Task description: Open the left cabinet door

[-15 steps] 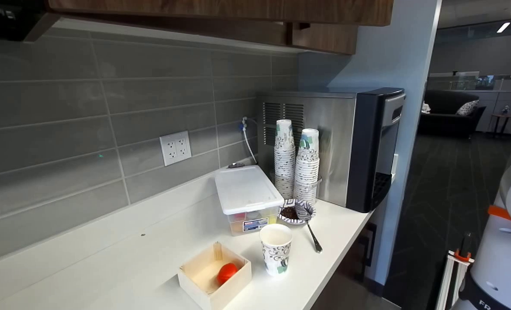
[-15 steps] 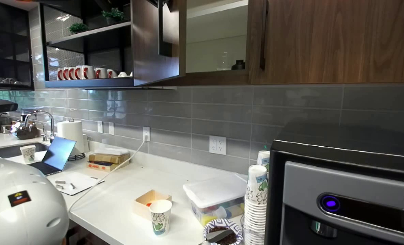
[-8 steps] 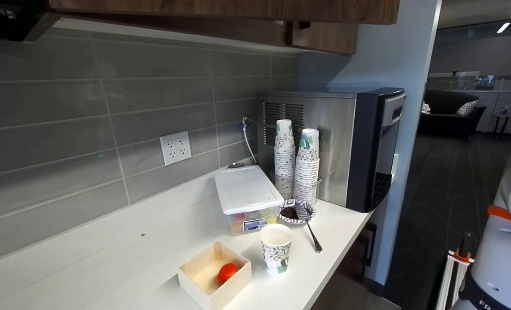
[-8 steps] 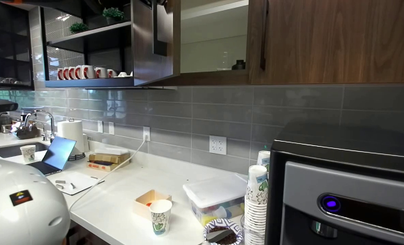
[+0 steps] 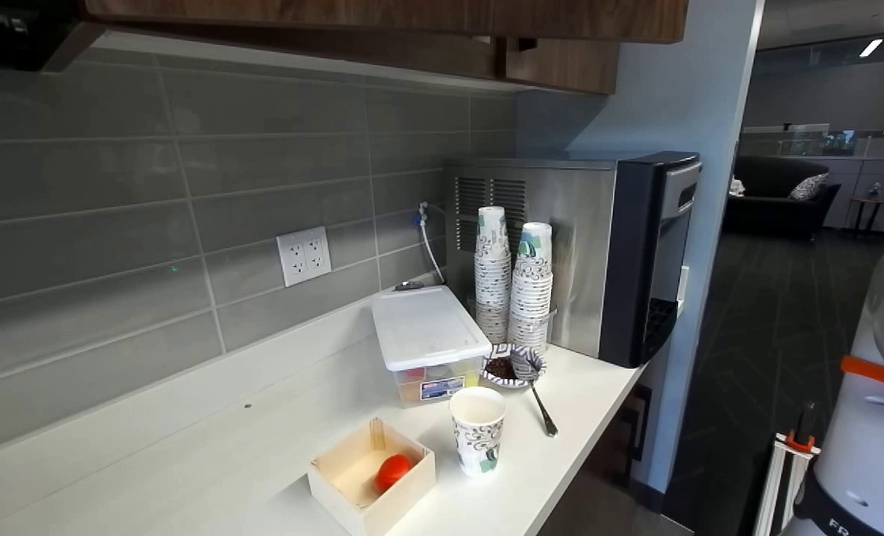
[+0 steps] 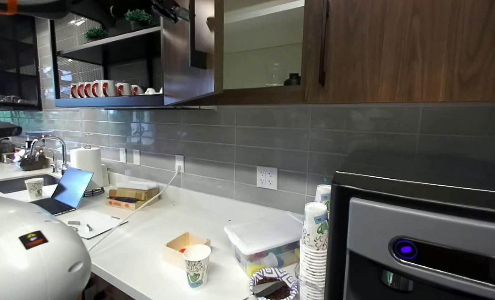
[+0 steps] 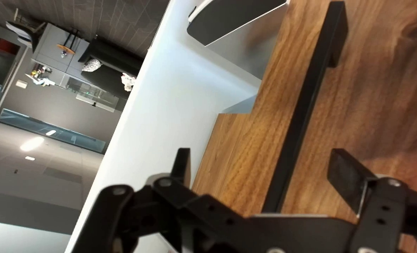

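The left cabinet door (image 6: 178, 58) is up high over the counter (image 6: 147, 233). It stands part way open and pokes out to the near side. The pincer (image 7: 264, 165) is spread wide. In the wrist view, the door's black handle (image 7: 304, 109) shows in the gap between its two fingers (image 7: 347, 179), with room on both sides. The right cabinet door (image 6: 418, 50) is closed. On the counter, a paper cup (image 6: 197, 266) stands just beside a little wooden box (image 5: 404, 497) with a red thing (image 5: 393, 472) in it.
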